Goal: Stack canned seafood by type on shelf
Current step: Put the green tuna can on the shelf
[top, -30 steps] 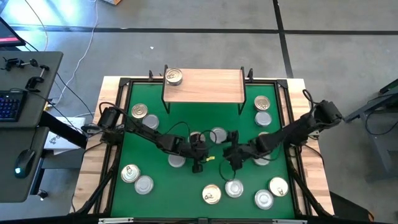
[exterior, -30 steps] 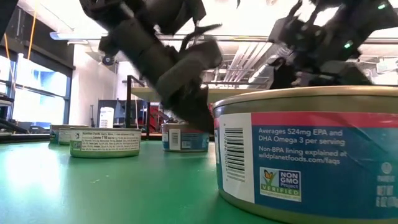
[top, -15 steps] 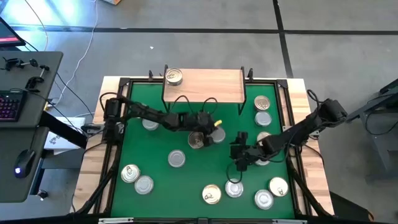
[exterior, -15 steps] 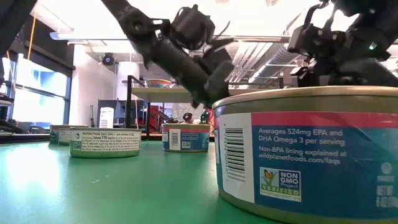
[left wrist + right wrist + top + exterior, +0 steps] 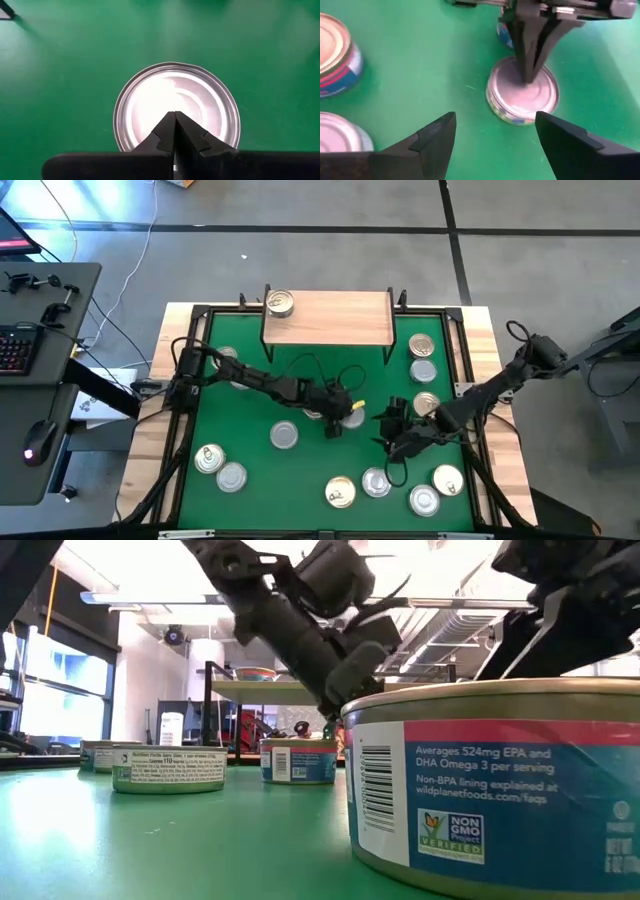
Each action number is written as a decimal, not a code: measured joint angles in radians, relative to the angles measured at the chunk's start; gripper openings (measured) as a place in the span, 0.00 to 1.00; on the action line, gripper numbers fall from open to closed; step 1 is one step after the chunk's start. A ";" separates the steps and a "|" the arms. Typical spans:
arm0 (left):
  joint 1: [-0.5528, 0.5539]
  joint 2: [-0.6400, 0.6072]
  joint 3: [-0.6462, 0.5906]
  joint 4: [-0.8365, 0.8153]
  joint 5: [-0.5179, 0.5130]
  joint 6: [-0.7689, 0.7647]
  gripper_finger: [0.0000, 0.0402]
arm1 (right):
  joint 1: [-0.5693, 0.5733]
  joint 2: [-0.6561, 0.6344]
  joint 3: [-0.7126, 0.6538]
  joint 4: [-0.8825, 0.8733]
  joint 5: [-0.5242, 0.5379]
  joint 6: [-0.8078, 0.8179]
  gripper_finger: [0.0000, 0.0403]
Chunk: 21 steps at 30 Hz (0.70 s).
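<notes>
Green table (image 5: 300, 470) cloth filled the low view, with a blue-labelled tin (image 5: 480, 790) standing closest to that camera and untouched over the last second. Along the front edge in the high view lay a loose scatter of canned seafood, among them a gold-lidded tin (image 5: 340, 492), all where they had been a second earlier. Further in, near the middle of the table, the left hand (image 5: 175, 116) had swung toward the shelf side half a second before and then come back down. Its fingers were pressed tight together, holding nothing, with the tips resting on the lid of a silver tin (image 5: 150, 100). The right hand (image 5: 495, 120) had drawn back a little toward its own side. It hovered just beside that same tin with its fingers spread fairly wide and nothing between them, pointing at the tin and at the left hand on top of it. At the far end, the shelf (image 5: 340, 320) carried a single gold tin (image 5: 279, 303) at its left corner, the same as a second earlier. Nothing had therefore been added to the shelf. The closed left hand looked to be steadying or nudging the silver tin rather than lifting it, and the open right hand seemed the likelier one to take it. The sorting appeared barely begun.
</notes>
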 joint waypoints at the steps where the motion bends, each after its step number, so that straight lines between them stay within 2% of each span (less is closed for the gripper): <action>1: -0.008 -0.007 -0.002 -0.003 -0.014 0.000 0.00 | 0.008 0.000 0.000 -0.002 0.006 0.006 0.66; 5: -0.016 -0.035 -0.004 -0.018 -0.062 -0.016 0.00 | 0.026 0.002 0.000 -0.009 0.041 0.026 0.66; 9: 0.023 -0.029 -0.002 -0.041 -0.091 -0.054 0.00 | 0.031 0.002 0.000 -0.012 0.049 0.025 0.66; 21: 0.051 -0.029 -0.046 -0.007 -0.076 -0.064 0.00 | 0.021 0.003 0.000 -0.010 0.049 -0.010 0.66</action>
